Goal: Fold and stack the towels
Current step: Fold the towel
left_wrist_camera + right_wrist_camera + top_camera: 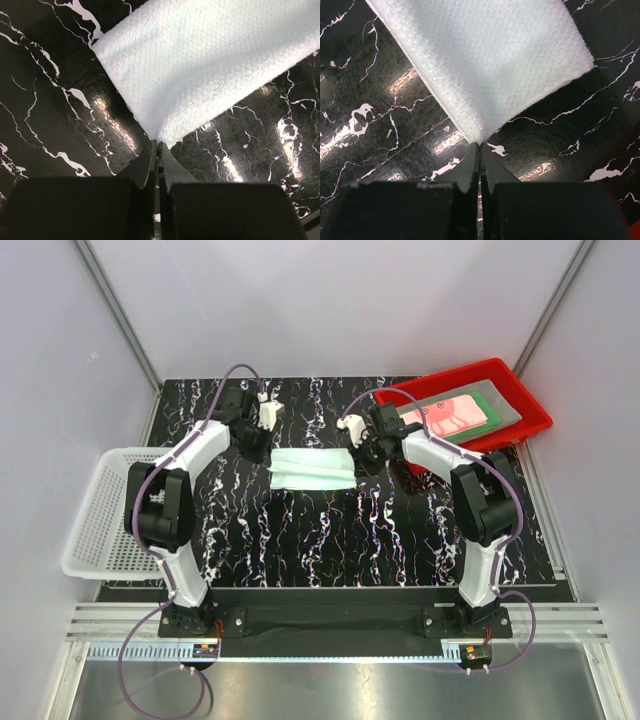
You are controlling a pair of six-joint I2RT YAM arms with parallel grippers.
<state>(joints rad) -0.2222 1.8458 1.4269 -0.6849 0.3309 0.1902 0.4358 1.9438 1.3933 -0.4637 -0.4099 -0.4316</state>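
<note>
At the left edge of the black, white-veined marbled tabletop (300, 540) a white plastic lattice basket (100, 515) hangs partly over the side; nothing shows inside it.

Right of it, the left gripper (158, 146) reaches toward the far middle of the tabletop. Its jaws are pressed together, and the wrist view shows a corner of the pale blue-white terry towel (312, 469) running right down to their tips. The corner looks pinched between them, though the very tip is hidden.

The towel lies at the far centre of the tabletop as a flat rectangular strip stretched between the two arms, apparently already folded over, with layered edges along its near side.

At its right end the right gripper (480, 145) is likewise closed, with the towel's other corner (475, 135) meeting its fingertips in the same way.

Further right, at the far right corner, a red plastic tray (530, 410) holds folded cloths: pink uppermost, with green and grey edges showing beneath.

The terry cloth should handle as light, soft and limp, sagging wherever it is unsupported and clinging a little to itself. Corners are the sensible places to hold, both lifted together so the fold stays square.
</note>
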